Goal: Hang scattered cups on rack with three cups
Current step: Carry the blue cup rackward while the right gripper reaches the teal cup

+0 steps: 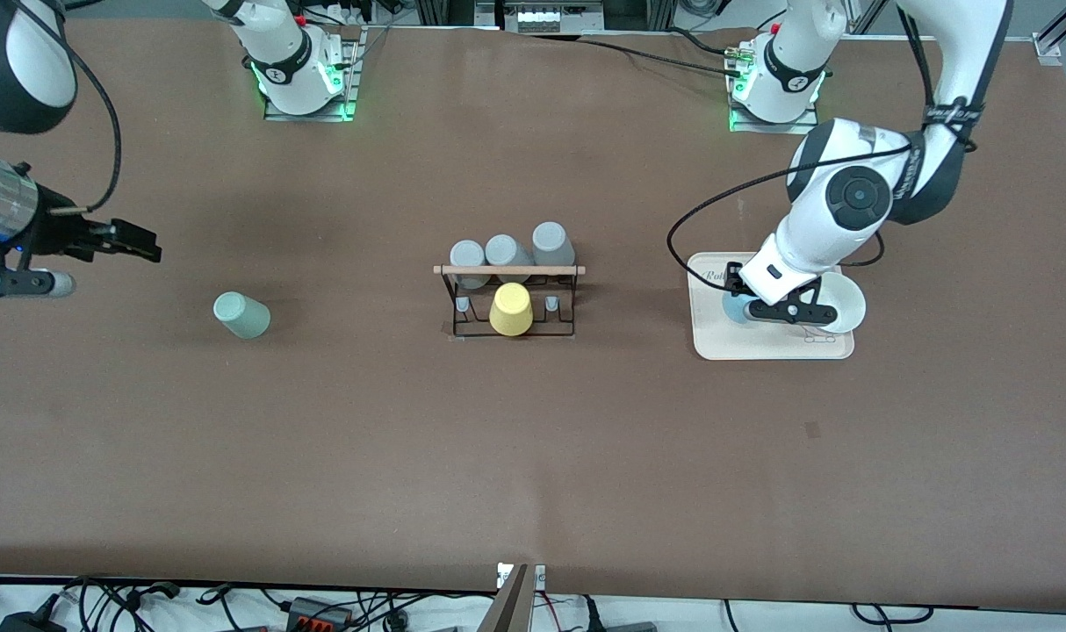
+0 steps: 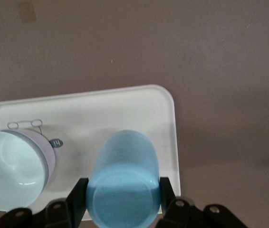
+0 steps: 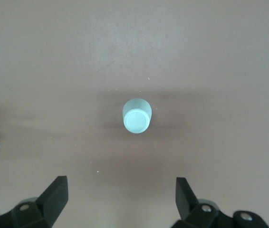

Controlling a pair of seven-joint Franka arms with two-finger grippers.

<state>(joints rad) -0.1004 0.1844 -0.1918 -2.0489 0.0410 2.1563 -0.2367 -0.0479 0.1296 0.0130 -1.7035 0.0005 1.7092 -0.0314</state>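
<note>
On the brown table (image 1: 533, 456), the left gripper (image 2: 120, 194) is squeezing the blue cup (image 2: 123, 183) between its fingers; the right gripper (image 3: 120, 197) is hovering wide open, the mint cup (image 3: 137, 116) ahead of its fingertips.

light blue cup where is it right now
The light blue cup is upside down in the air above the cream tray toward the left arm's end of the table, beside a white bowl, with the left gripper shut on it.
</note>
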